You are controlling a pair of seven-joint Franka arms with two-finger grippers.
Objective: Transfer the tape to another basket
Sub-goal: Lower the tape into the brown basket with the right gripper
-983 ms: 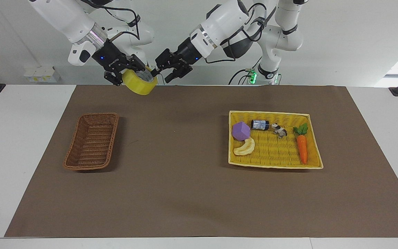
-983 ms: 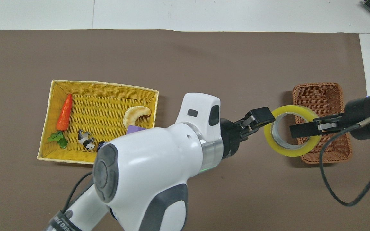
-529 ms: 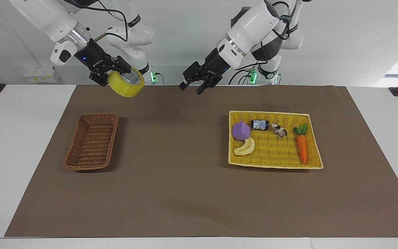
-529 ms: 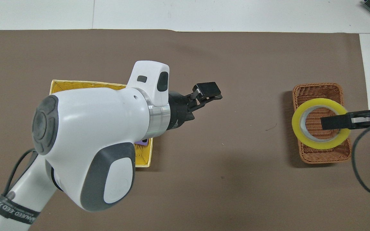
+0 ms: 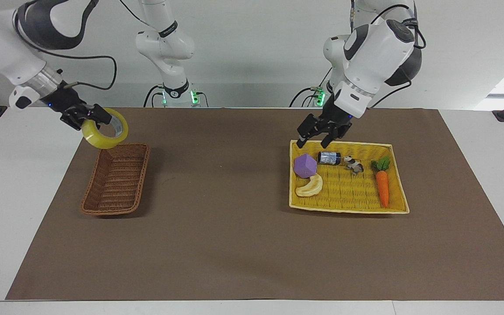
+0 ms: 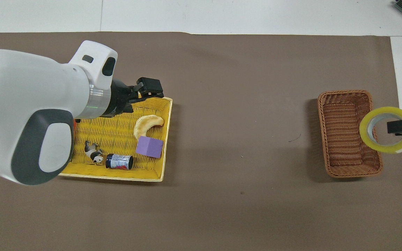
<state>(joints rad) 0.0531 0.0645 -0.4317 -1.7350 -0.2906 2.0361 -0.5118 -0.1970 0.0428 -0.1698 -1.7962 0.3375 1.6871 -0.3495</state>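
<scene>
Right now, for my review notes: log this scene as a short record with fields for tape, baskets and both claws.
tape: held in the air, over the brown basket's rim
brown basket: nothing in it
yellow basket: holds carrot, banana toy, purple block, can, panda figure
right claw: shut on tape
left claw: open, over the yellow basket's rim

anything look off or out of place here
Nothing spilled or damaged. One oddity: the tape, gripped by the right hand, hangs over the brown wicker basket's outer edge rather than its middle.
</scene>
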